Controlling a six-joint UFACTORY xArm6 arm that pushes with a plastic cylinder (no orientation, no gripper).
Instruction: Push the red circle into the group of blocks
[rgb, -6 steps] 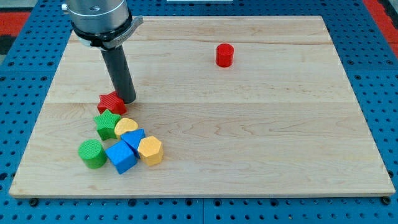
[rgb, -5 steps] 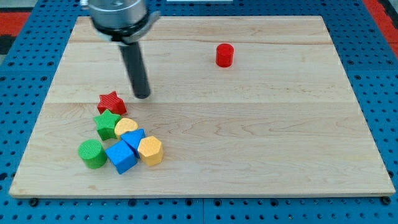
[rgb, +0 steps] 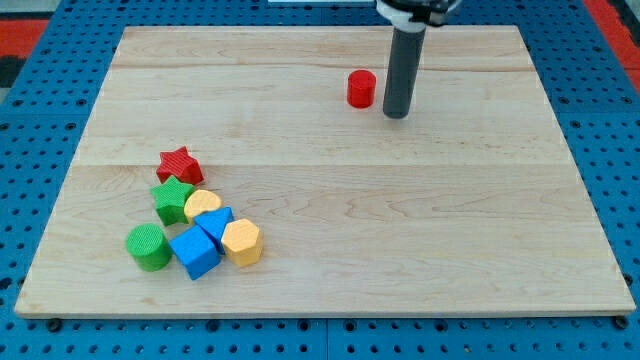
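Observation:
The red circle (rgb: 361, 89) is a small red cylinder standing alone near the view's top, right of centre. My tip (rgb: 396, 115) is just to its right and slightly lower, a small gap apart. The group of blocks lies at the lower left: a red star (rgb: 179, 165), a green star (rgb: 173, 200), a yellow half-round block (rgb: 203, 205), a blue block (rgb: 216, 225), a blue cube (rgb: 194, 252), a yellow hexagon (rgb: 242, 242) and a green cylinder (rgb: 148, 247).
The wooden board (rgb: 400, 240) lies on a blue pegboard surface (rgb: 40, 120). The arm's dark rod (rgb: 402, 60) comes down from the view's top edge.
My tip has moved from beside the red star at the left across the board to the right, and now stands next to the red circle. No block has moved.

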